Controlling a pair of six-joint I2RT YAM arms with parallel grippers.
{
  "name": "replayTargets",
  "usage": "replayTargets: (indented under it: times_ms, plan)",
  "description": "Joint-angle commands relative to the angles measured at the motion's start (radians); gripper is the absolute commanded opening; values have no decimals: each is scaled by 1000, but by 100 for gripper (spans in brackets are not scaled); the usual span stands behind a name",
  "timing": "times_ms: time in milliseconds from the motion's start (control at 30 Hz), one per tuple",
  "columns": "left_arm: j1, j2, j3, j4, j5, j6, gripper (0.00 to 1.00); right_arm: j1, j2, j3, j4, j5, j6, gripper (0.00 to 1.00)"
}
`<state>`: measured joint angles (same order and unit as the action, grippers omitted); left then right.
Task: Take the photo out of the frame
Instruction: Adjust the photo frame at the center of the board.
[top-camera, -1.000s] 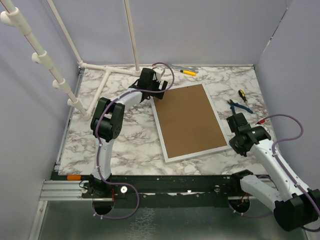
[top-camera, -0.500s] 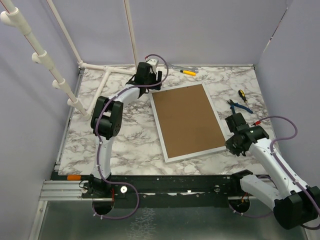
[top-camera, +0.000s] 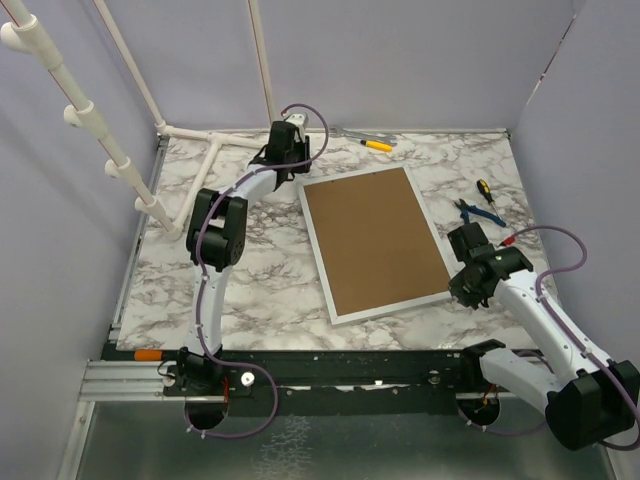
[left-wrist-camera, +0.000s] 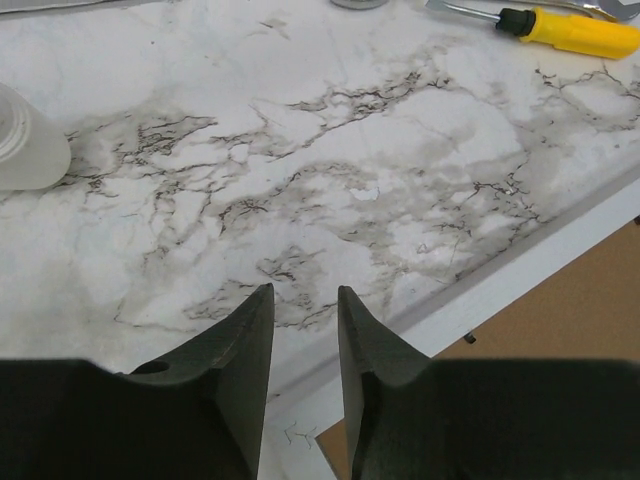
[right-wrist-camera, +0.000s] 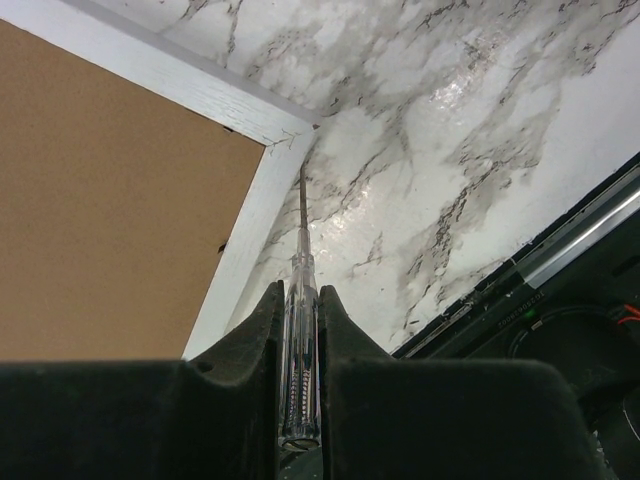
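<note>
Frame (top-camera: 375, 240): face down on counter (top-camera: 260, 280), brown back up; photo unseen, presumably under the backing.
Right pincer (right-wrist-camera: 300, 292): clenched on clear-handled screwdriver (right-wrist-camera: 300, 340), tip at the frame's near right corner.
Left pincer (left-wrist-camera: 305, 300): narrowly parted, empty, beside the far left corner.
Step, as judged: freeing the back. The next move likely calls for fine tip placement under the backing's edge.

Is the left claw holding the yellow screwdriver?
No, the yellow screwdriver lies on the marble table ahead of the left claw, which has nothing between its jaws.
</note>
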<state>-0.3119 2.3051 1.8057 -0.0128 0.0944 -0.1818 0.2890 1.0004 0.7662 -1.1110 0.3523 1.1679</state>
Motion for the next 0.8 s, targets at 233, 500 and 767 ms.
replayTargets:
  times_ms: [233,500,767]
  plan:
    - [-3,140,128,-93,21,-15,22,2,4,6,153,17,-67,1]
    - [-3,81,43,-137,42,-42,0,3,11,0,284,-25,-146,1]
    - [-3,-126,-262,-154,-132,-154,0,-1,71,34,351,30,-197,0]
